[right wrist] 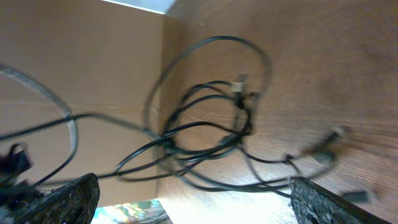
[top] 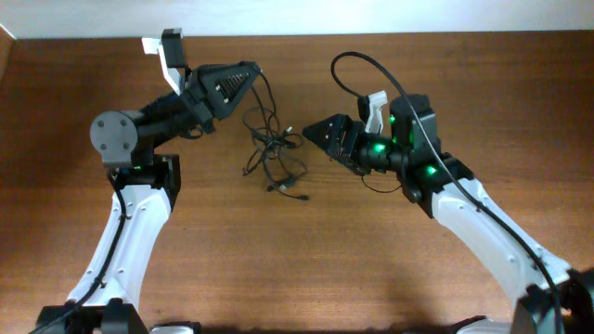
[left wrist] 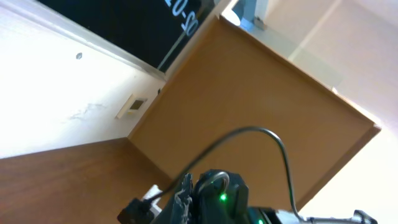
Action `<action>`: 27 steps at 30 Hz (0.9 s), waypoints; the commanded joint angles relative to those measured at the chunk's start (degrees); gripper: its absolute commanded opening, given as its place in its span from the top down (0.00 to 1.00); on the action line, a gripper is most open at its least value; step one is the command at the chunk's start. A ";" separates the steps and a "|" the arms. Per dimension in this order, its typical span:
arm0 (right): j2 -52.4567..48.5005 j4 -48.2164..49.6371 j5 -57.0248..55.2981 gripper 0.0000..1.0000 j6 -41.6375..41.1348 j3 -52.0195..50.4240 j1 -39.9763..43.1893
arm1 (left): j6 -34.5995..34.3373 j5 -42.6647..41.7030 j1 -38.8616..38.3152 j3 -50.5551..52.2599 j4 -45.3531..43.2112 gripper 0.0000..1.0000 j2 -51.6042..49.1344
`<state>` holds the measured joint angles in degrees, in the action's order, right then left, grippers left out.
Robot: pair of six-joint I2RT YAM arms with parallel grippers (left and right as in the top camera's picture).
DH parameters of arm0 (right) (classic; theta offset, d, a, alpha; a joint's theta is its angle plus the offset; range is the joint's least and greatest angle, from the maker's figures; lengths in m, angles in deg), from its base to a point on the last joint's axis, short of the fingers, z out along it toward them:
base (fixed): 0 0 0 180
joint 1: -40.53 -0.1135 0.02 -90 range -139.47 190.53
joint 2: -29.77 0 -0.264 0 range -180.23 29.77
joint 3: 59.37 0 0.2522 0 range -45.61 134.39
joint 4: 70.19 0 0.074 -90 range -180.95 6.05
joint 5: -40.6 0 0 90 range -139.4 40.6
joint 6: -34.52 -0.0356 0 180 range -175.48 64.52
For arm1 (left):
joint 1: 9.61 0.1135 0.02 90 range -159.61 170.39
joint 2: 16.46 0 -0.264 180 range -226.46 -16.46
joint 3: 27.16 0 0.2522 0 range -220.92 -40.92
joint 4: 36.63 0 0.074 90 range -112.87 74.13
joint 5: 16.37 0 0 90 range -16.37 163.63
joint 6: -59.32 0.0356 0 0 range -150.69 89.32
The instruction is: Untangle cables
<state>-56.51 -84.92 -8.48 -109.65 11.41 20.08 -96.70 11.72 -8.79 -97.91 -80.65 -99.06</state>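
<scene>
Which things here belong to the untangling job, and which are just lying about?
Job: cables; left gripper, shut, seemingly on a strand; right gripper, open beside the tangle.
Not the job: table; right arm's own thick cable; wall plate.

Table [top: 306, 269]: brown wood-grain top, filling the overhead view; far edge meets a white wall [top: 306, 17]. Hanging above it from the left gripper, one tangle of thin black cables [top: 269, 139], slightly beyond the table's middle; several loose loops cross at a small knot; loops spread toward the near side; small plugs [top: 281, 188] dangle above the wood at the near end, just apart from each other; one strand runs up to the left gripper. Right wrist view: same cables [right wrist: 205, 130] hanging in front of the wood [right wrist: 336, 74], blurred; loops overlapping, plug ends dangling.
</scene>
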 commanded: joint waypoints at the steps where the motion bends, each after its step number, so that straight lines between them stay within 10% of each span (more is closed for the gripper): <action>1: -1.70 -1.16 -0.90 0.00 -5.70 0.15 -1.75 | -4.04 2.60 -0.09 -0.50 -2.67 1.00 0.44; 7: -10.71 13.49 -0.68 0.32 -20.44 0.17 -6.21 | -4.02 -5.79 -1.51 -0.50 -9.07 1.00 0.44; 11: -11.63 16.31 1.25 0.96 -25.44 0.17 -10.05 | -3.74 -6.54 -2.27 -0.50 -11.19 1.00 0.44; 21: -6.67 -17.29 -14.47 0.96 8.13 0.17 7.45 | 8.90 -8.79 16.02 -0.48 1.95 1.00 0.15; 27: 2.62 -23.12 -15.76 0.96 14.82 0.17 20.74 | 26.05 20.72 20.81 -0.48 59.17 1.00 0.04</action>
<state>-57.67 -107.11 -22.73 -98.29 12.11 38.51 -78.15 14.63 12.48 -98.72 -33.53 -99.09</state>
